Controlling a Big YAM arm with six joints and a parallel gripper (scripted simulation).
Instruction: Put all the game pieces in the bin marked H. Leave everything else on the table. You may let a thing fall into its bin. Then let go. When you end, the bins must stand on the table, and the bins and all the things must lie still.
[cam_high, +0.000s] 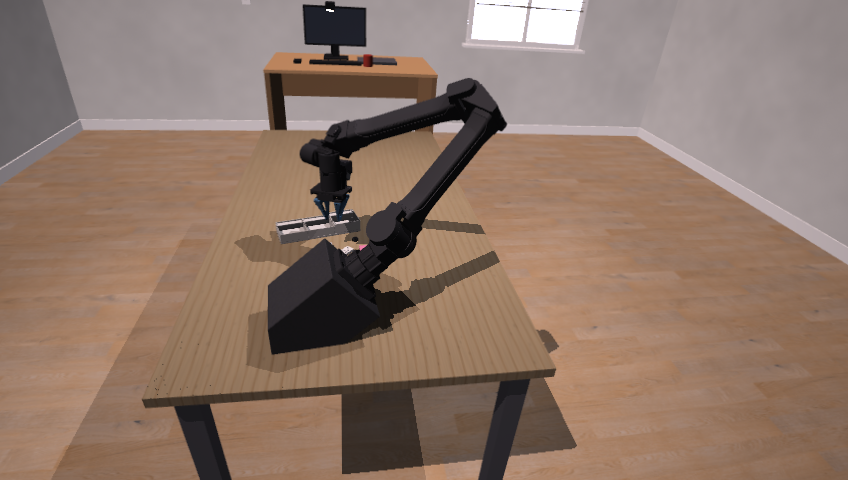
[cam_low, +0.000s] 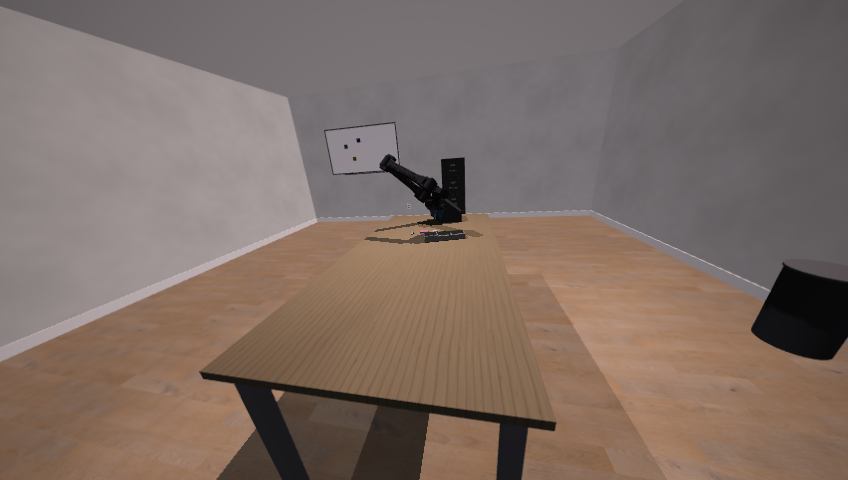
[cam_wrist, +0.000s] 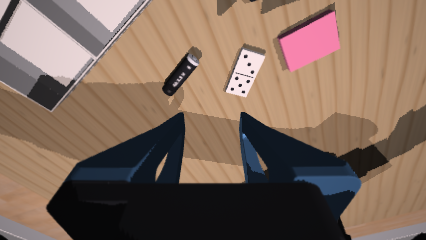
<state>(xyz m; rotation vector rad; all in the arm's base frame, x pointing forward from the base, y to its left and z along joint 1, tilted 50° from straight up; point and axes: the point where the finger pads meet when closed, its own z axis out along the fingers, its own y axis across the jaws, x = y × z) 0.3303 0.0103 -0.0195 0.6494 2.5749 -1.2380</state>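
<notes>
Upper left of the wrist view: grey bin row (cam_wrist: 75, 27), partly cut off by the frame edge, no letters readable from here, so bin H not identifiable in this view. Just right of it, lying flat on the counter (cam_wrist: 125, 100): black cylinder with a silver cap (cam_wrist: 180, 73), not a game piece by the look of it, to be left alone. Right of centre, upper part of the frame: white domino (cam_wrist: 245, 71), face up, pips showing, tilted a little off vertical in the picture; the one game piece visible here. Likely light, rigid, smooth-faced and thin; probably slippery on the flat faces, so best pinched across the two long edges near the middle line, low against the counter. Farther right, upper right of the frame: pink flat block (cam_wrist: 309, 40), near the domino's upper end but apart from it; a wide spread of the fingers could brush it. Cylinder on the other side also near, apart.

Lower middle of the frame: end effector (cam_wrist: 211, 125) partly spread, nothing between its fingers, hanging above bare wood just below the domino.
</notes>
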